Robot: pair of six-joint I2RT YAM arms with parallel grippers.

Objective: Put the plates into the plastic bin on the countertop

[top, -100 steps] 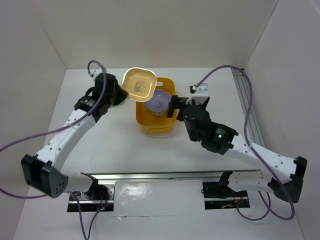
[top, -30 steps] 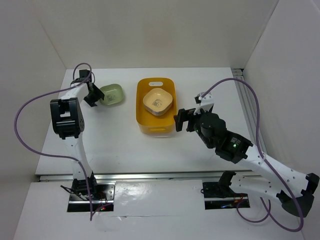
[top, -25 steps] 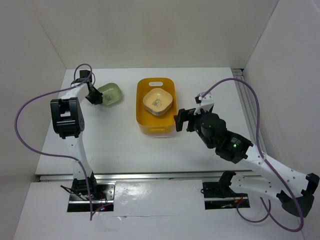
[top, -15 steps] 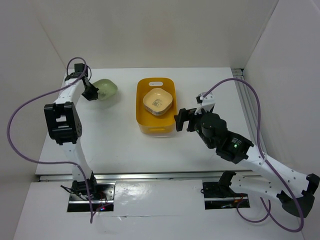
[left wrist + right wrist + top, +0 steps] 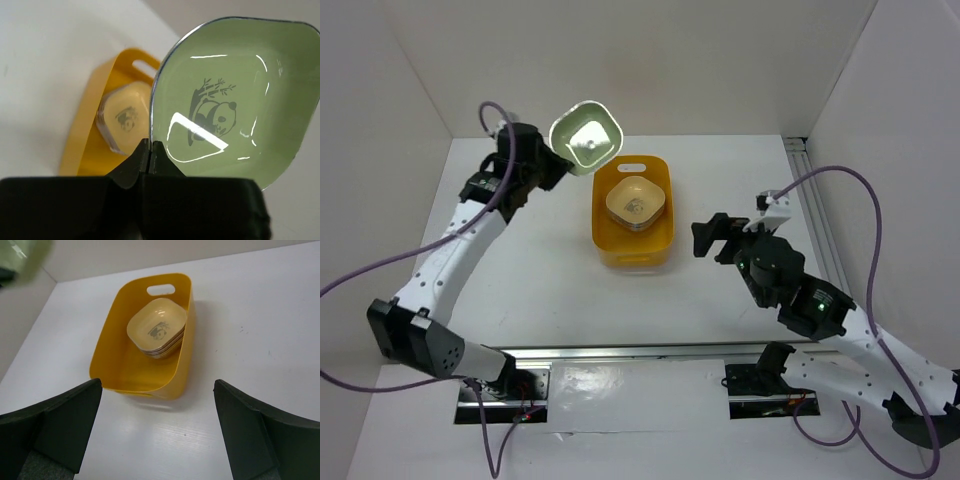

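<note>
Top view, left arm stretched far-left, left gripper clamped on tilted green plate raised near plastic bin far-left corner, right arm bent, right gripper spread wide beside plastic bin, left wrist, fingers pinching green plate rim, right wrist, stacked plates in plastic bin far half, on countertop

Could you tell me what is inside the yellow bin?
At the far end of the bin, a stack of plates, cream on top; those beneath show only edges.

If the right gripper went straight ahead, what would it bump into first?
Probably the near wall of the bin; the open right gripper points at it, though depth is unclear.
</note>
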